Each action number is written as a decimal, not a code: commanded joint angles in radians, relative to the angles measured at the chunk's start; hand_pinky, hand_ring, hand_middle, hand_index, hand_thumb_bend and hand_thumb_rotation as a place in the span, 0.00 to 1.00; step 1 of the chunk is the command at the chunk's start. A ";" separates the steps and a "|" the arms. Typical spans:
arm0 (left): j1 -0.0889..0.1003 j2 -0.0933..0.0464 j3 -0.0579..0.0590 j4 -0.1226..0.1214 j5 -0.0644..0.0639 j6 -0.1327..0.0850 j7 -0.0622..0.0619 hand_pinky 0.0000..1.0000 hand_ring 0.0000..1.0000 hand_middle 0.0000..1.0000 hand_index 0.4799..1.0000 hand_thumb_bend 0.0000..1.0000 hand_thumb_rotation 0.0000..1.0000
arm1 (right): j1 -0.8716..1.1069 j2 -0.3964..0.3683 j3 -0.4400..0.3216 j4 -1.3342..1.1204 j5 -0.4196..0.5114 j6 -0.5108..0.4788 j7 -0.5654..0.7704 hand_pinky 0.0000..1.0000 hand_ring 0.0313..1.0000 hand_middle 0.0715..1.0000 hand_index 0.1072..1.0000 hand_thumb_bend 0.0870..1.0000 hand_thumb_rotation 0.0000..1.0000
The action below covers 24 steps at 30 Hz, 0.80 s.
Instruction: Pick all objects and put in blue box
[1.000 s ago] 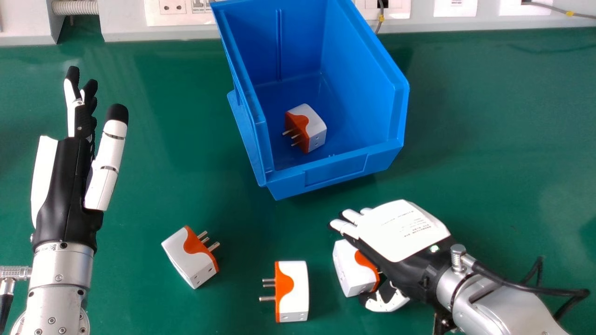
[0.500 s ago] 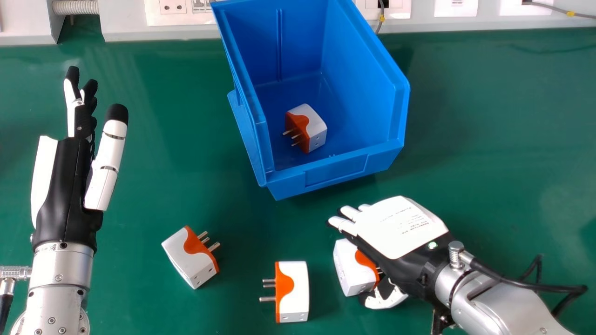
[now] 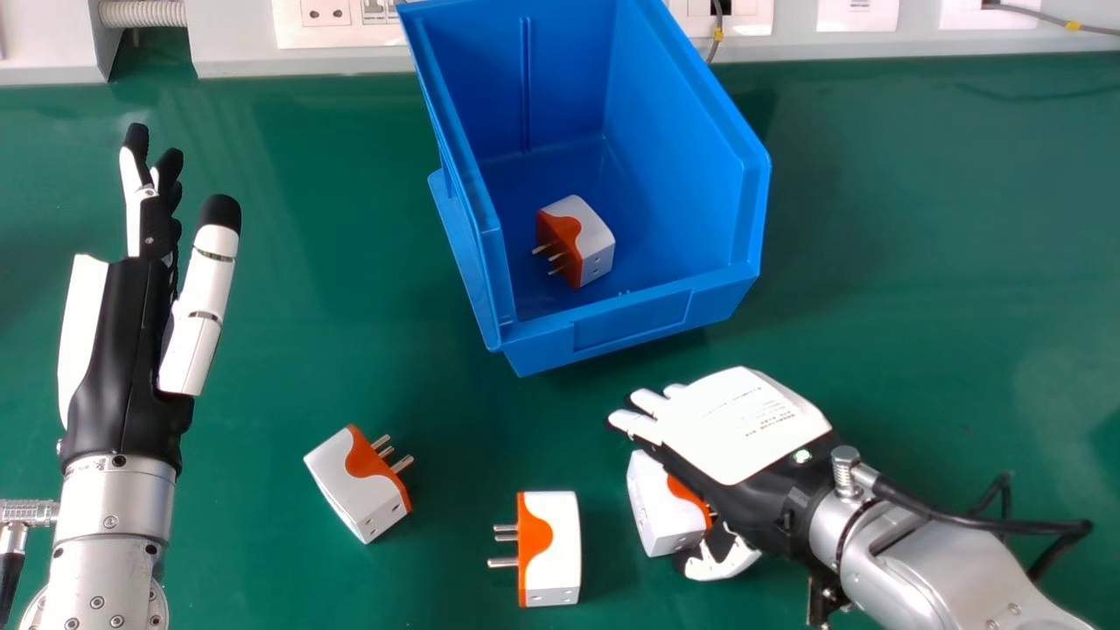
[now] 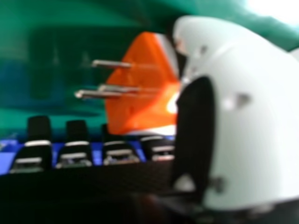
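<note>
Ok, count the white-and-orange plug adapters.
4: one adapter in the blue box, another partly covered by the right hand, a third left of that on the green table, a fourth nearest the left hand.

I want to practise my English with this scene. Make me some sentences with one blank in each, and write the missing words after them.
The box has the colour ____.
Exactly ____ adapter lies inside it.
Outside it, the middle adapter points its prongs to the robot's ____ side.
The hand nearest the rightmost adapter is the robot's ____ one.
Missing words: blue; one; left; right.
</note>
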 commanded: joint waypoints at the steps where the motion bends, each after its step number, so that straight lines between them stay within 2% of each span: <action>1: -0.011 0.004 -0.004 -0.026 0.011 -0.006 0.009 1.00 1.00 1.00 1.00 0.44 1.00 | 0.008 0.005 0.034 0.020 0.010 -0.038 0.018 0.86 0.93 0.96 0.91 0.36 0.29; 5: -0.006 0.005 -0.001 -0.036 0.009 -0.003 0.007 1.00 1.00 1.00 1.00 0.44 1.00 | -0.005 0.001 0.033 0.041 0.018 -0.059 0.016 0.86 0.93 0.96 0.90 0.34 0.30; 11: -0.008 0.008 0.001 -0.036 0.010 0.000 0.007 0.99 1.00 1.00 1.00 0.44 1.00 | -0.046 -0.001 0.037 0.112 0.025 -0.117 -0.030 0.85 0.92 0.94 0.88 0.31 0.30; 12: -0.008 0.009 0.001 -0.036 0.009 0.000 0.007 0.99 1.00 1.00 1.00 0.44 1.00 | -0.051 -0.001 0.038 0.124 0.022 -0.127 -0.047 0.82 0.89 0.91 0.86 0.29 0.27; 16: -0.007 0.010 0.003 -0.034 0.009 -0.004 0.007 0.99 1.00 1.00 1.00 0.44 1.00 | -0.071 -0.001 0.046 0.193 -0.005 -0.162 -0.158 0.82 0.89 0.91 0.86 0.29 0.27; 17: -0.008 0.010 0.003 -0.031 0.011 -0.006 0.008 0.99 1.00 1.00 1.00 0.44 1.00 | -0.078 0.001 0.047 0.216 -0.011 -0.169 -0.190 0.74 0.79 0.81 0.78 0.33 0.22; 18: -0.009 0.011 0.003 -0.029 0.011 -0.008 0.008 0.99 1.00 1.00 1.00 0.44 1.00 | -0.086 0.002 0.048 0.239 -0.015 -0.176 -0.220 0.74 0.79 0.81 0.78 0.33 0.22; 19: -0.010 0.012 0.003 -0.028 0.011 -0.009 0.008 0.99 1.00 1.00 1.00 0.44 1.00 | -0.092 0.003 0.049 0.257 -0.016 -0.183 -0.242 0.63 0.68 0.72 0.71 0.36 0.18; 22: -0.009 0.012 0.004 -0.026 0.010 -0.012 0.008 0.99 1.00 1.00 1.00 0.44 1.00 | -0.103 0.007 0.047 0.298 -0.007 -0.201 -0.301 0.63 0.68 0.72 0.71 0.36 0.18; 23: -0.009 0.012 0.004 -0.027 0.009 -0.012 0.008 0.99 1.00 1.00 1.00 0.44 1.00 | -0.110 0.009 0.041 0.323 0.008 -0.216 -0.330 0.54 0.59 0.65 0.65 0.38 0.14; 24: -0.008 0.011 0.004 -0.029 0.009 -0.011 0.008 0.99 1.00 1.00 1.00 0.44 1.00 | -0.116 0.010 0.038 0.341 0.019 -0.228 -0.352 0.54 0.59 0.65 0.65 0.38 0.14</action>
